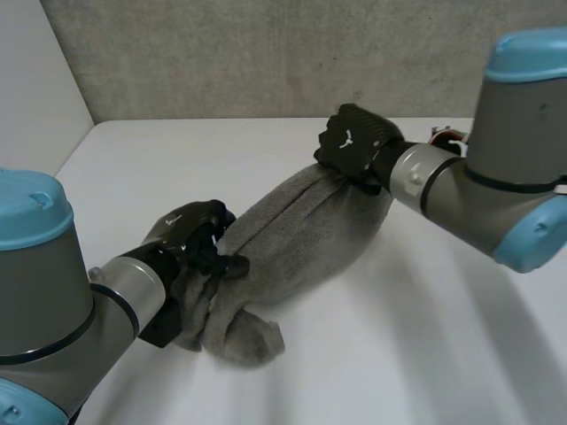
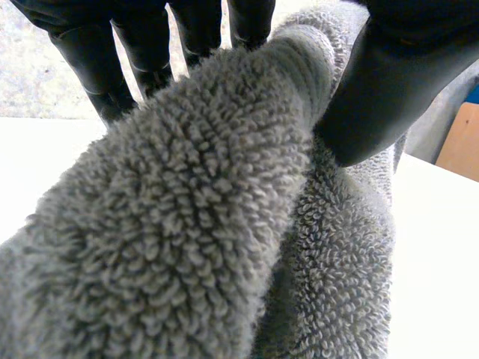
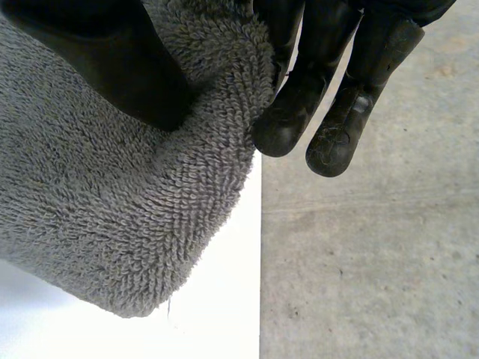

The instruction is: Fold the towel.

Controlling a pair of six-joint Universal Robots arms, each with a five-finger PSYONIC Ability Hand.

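Left hand (image 1: 197,232) pinched the near end of the grey towel (image 1: 301,226) between thumb and fingers. Right hand (image 1: 354,142) clamped the far end, with the towel bunched between them above the white table (image 1: 416,345).

Grey looped terry-cloth towel (image 1: 301,230), smooth matt white table (image 1: 425,336)

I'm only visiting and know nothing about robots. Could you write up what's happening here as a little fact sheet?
Item: grey towel, bunched into a long bundle
Near end: pinched by the left hand
Far end: pinched by the right hand
Surface: white table
Fold: no neat flat fold yet
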